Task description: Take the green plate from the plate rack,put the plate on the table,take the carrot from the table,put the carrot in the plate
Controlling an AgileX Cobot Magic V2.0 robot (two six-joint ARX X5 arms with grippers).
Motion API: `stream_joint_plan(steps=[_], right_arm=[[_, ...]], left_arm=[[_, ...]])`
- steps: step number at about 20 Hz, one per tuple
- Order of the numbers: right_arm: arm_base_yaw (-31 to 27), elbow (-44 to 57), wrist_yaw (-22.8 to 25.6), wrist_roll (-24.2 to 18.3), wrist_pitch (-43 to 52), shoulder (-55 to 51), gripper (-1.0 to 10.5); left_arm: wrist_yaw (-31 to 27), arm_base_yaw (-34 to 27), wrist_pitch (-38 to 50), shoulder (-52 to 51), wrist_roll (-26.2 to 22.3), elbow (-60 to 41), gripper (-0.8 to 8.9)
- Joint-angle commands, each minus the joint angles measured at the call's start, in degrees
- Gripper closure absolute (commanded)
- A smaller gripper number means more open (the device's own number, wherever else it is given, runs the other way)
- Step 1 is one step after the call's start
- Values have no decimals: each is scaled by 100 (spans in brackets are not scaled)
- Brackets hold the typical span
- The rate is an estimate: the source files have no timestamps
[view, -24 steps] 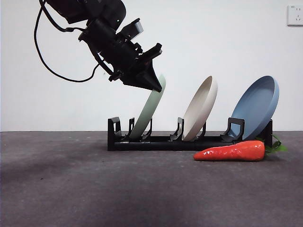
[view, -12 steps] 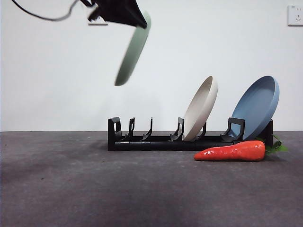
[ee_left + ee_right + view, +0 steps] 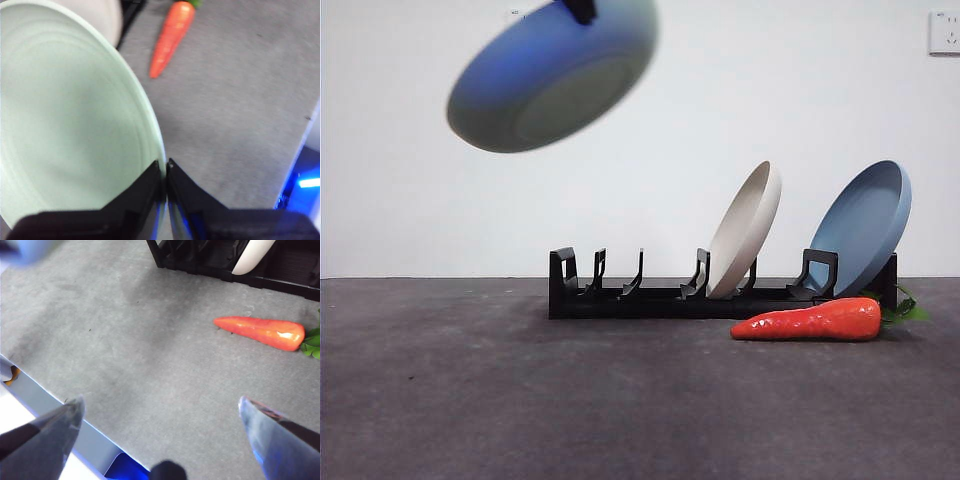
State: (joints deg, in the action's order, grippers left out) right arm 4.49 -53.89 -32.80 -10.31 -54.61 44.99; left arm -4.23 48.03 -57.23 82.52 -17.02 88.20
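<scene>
My left gripper (image 3: 165,167) is shut on the rim of the green plate (image 3: 65,120). In the front view the green plate (image 3: 555,75) hangs high at the upper left, blurred, its underside showing, with a bit of the gripper (image 3: 580,10) at its top edge. The plate rack (image 3: 650,295) stands on the table (image 3: 520,400); its left slots hold nothing. The carrot (image 3: 810,322) lies in front of the rack's right end, and also shows in the right wrist view (image 3: 262,332) and the left wrist view (image 3: 172,37). My right gripper (image 3: 160,412) is open above the table, well short of the carrot.
A beige plate (image 3: 745,230) and a blue plate (image 3: 860,225) lean in the rack's middle and right slots. The table's edge (image 3: 60,400) runs close under my right gripper. A wall socket (image 3: 945,30) sits at the upper right.
My left gripper lifted the green plate out of the rack's left slot, carried it up and left, and tilted it from edge-on toward flat.
</scene>
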Motion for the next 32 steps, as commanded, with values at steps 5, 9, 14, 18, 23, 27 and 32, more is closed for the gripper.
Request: stream_joint_plan(steps=[5,9,14,18,23,27,32], right_arm=[[9,-20,13,37,15,0,226],[9,-20,11,35,15,2,226],[9,-20,13,33,15,2,226],[9,-20,15,33,15,2,226],[9,-20,15,31,20,2,226],[9,-20,17,26,184,68,226],[9,-20,20,-219,1141,636,226]], left_arm=[[-776,852,1285,46,-122,-1827,819],[-1067,1021,2299,317,-415,-2774,820],[-1067,1064,2850,1093,-555,-3053,820],[-1060,1106,2929,1744,-551,-3053,821],[-1047,1150,2903,1891,-391,-3049,602],[-1064,1163,2693,1762,-142,-2951,456],[-1012,1202,2214,1023,420,-2391,457]])
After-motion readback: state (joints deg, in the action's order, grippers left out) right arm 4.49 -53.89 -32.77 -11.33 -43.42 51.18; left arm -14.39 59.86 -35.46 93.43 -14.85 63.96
